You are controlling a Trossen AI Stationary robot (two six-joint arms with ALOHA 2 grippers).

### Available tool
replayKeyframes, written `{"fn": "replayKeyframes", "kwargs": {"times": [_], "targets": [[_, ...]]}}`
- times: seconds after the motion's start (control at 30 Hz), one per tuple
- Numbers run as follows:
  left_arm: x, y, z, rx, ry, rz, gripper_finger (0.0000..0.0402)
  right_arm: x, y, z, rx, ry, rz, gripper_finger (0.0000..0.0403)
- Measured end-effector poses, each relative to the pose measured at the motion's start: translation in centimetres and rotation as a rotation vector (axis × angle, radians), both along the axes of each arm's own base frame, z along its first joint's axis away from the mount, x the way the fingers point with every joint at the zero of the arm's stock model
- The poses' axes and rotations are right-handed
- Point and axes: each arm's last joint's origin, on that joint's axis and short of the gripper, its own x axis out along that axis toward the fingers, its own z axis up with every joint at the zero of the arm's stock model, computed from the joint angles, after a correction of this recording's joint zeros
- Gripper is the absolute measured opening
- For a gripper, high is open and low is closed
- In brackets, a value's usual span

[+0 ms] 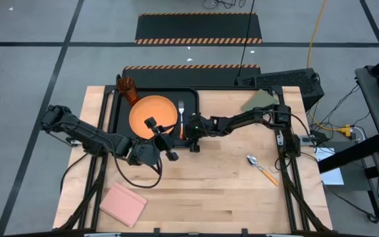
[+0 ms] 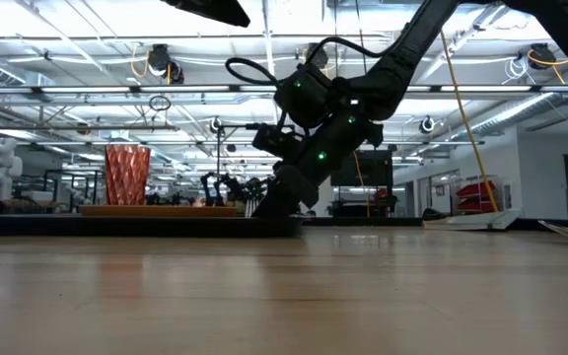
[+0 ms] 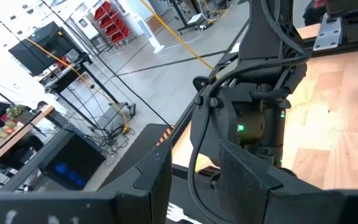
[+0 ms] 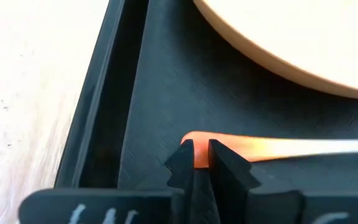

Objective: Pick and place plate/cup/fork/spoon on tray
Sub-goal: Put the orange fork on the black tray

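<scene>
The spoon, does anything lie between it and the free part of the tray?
Nothing visible blocks it. The spoon lies on bare wood, apart from the tray. The right claw, shut on the fork, occupies the tray's near edge.

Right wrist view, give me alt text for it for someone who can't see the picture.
The right gripper is shut on the fork, pinching the end of its orange handle just above the floor of the black tray. The edge of the orange plate lies beside it in the tray, with the wooden table beyond the tray's rim.
</scene>
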Motion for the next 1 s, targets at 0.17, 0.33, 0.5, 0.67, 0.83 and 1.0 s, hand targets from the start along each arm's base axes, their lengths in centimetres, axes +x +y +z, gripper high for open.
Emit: {"fn": "replayKeyframes", "kwargs": {"times": [0.17, 0.33, 0.5, 0.67, 0.83, 1.0], "targets": [[0.0, 0.0, 0.0, 0.003, 0.003, -0.001, 0.0136, 0.0, -0.2, 0.0, -0.002, -0.005, -0.007, 0.004], [0.0, 0.0, 0.0, 0.003, 0.004, -0.001, 0.0136, 0.0, -0.5, 0.0, 0.011, -0.013, -0.027, 0.004], [0.0, 0.0, 0.0, 0.003, 0.004, -0.001, 0.0136, 0.1, -0.6, 0.1, 0.009, -0.033, -0.032, 0.004], [0.0, 0.0, 0.0, 0.003, 0.003, -0.001, 0.0136, 0.2, -0.6, 0.2, 0.008, -0.043, -0.035, 0.004], [0.0, 0.0, 0.0, 0.003, 0.003, -0.002, 0.0136, 0.2, -0.6, 0.4, 0.006, -0.049, -0.036, 0.004], [0.0, -0.1, 0.0, 0.003, 0.003, -0.005, 0.0136, -0.1, -0.6, 1.3, 0.005, -0.051, -0.035, 0.004]]}}
